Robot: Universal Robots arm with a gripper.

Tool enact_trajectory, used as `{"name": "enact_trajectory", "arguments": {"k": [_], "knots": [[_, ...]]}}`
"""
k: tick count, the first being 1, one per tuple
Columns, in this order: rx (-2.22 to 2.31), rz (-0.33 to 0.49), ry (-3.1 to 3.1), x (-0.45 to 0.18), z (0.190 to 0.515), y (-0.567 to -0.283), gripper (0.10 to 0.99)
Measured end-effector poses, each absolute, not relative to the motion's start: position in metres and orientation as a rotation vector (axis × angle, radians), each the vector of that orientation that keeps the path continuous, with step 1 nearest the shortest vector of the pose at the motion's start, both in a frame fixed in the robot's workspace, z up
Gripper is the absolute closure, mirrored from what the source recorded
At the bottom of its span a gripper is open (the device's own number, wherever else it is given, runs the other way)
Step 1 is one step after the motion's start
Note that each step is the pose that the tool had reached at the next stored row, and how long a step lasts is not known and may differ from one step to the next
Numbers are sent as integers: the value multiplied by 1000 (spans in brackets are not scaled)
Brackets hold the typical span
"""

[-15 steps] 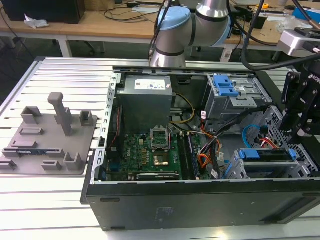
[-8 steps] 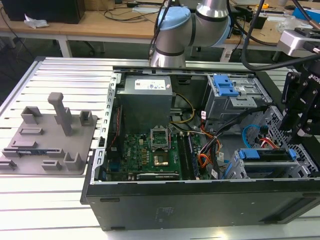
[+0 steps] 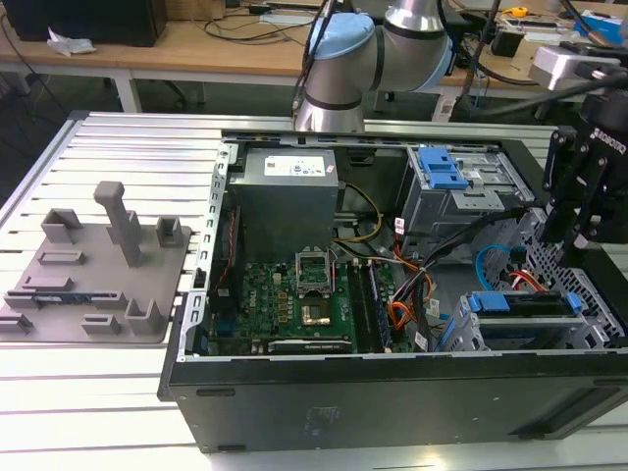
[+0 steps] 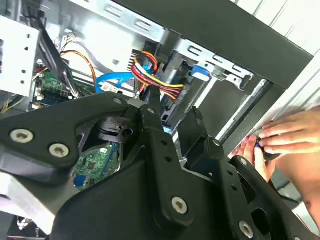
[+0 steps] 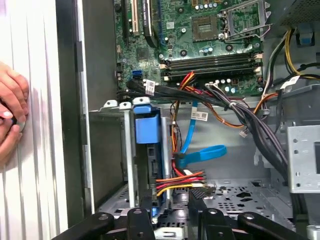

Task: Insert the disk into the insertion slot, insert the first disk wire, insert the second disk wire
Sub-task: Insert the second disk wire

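The disk, silver in a blue caddy, sits inside the insertion slot, the low grey cage at the exterior view's right. My gripper hovers just over the disk's connector end, its black fingers apart with a gap between them. The first disk wire, a red, orange and yellow bundle, ends in a black plug right at one fingertip. The second disk wire, a light-blue flat cable, loops just beyond it. Both wires also appear in the second wrist view, the bundle and the blue cable.
A person's hand rests on the ribbed table just outside the case wall. A taller grey bay with a blue latch stands behind the cage. The motherboard and power supply fill the case's left. A grey fixture lies on the table.
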State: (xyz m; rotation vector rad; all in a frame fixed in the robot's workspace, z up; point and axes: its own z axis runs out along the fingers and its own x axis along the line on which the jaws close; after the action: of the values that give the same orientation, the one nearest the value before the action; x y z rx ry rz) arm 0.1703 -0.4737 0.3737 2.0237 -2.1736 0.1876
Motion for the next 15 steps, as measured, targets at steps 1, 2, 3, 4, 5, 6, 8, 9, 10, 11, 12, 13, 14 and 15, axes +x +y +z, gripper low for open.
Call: {"name": "enact_trajectory", "arguments": {"k": [1, 2, 3, 4, 5, 6, 8, 9, 10, 11, 12, 13, 14, 15], "knots": [[2014, 206, -2164, 170, 374, -468, 667], [1997, 240, -2147, 170, 374, -460, 667], [1984, 264, -2134, 170, 373, -455, 667], [1979, 276, -2130, 169, 373, -452, 667], [1979, 284, -2131, 168, 372, -450, 667], [1985, 305, -2143, 161, 371, -450, 667], [1987, 313, -2148, 148, 370, -449, 667], [1986, 314, -2148, 144, 370, -450, 667], [1990, 315, -2144, 137, 370, -450, 667], [2006, 319, -2129, 135, 368, -450, 667], [2021, 322, -2116, 135, 366, -449, 667], [2031, 324, -2107, 134, 365, -449, 667], [2043, 327, -2095, 133, 364, -449, 667], [2053, 331, -2084, 132, 363, -450, 667]]}}
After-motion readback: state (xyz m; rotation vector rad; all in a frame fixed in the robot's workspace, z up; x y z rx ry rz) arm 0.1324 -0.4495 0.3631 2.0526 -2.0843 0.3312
